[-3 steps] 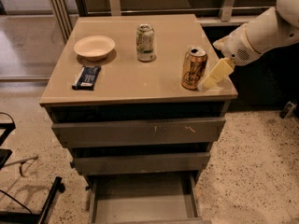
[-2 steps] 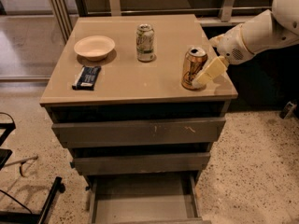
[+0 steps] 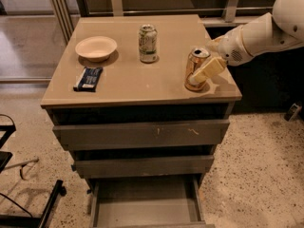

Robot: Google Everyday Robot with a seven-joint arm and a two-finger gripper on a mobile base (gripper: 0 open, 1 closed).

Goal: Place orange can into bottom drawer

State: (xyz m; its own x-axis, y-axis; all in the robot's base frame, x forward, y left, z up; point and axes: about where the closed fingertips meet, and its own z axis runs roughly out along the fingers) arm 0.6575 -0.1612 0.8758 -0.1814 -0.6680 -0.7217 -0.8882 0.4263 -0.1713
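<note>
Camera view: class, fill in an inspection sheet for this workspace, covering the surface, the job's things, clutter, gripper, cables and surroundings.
Surface: tan cabinet top, level, above three drawers.
Job's things: orange can stands near the top's right front corner; bottom drawer is pulled open, its plain grey inside showing.
Clutter: green-and-white can, cream bowl and dark packet, all on the top, apart from the orange can.
Gripper: gripper is at the orange can, reaching in from the right.
Cables: thin dark strands on the floor at lower left; cannot tell whether they are cables.
Surroundings: speckled floor; metal rails behind.
</note>
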